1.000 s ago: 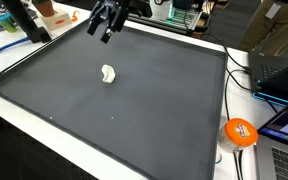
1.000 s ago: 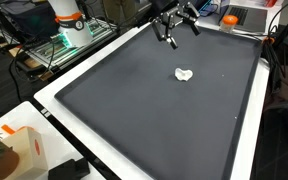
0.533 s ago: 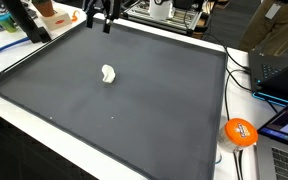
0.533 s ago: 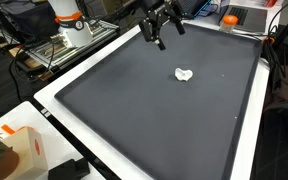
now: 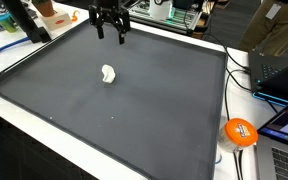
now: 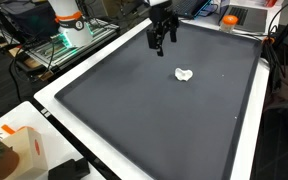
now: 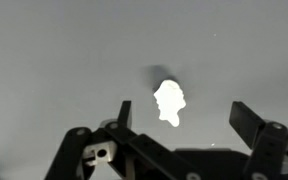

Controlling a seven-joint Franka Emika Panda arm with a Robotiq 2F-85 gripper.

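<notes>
The gripper is being held wide open, with nothing between its jaws, and is being pointed straight down over the far part of the mat. Within the last second it has been swung out of a tilted pose and squared up. The same upright gripper is being shown in both exterior views. The white lump is being left untouched toward the mat's middle, nearer than the gripper and apart from it, its place unchanged. In the wrist view the lump is being framed between the fingers, so the wrist is judged to be lined up on it, though clearly above it.
</notes>
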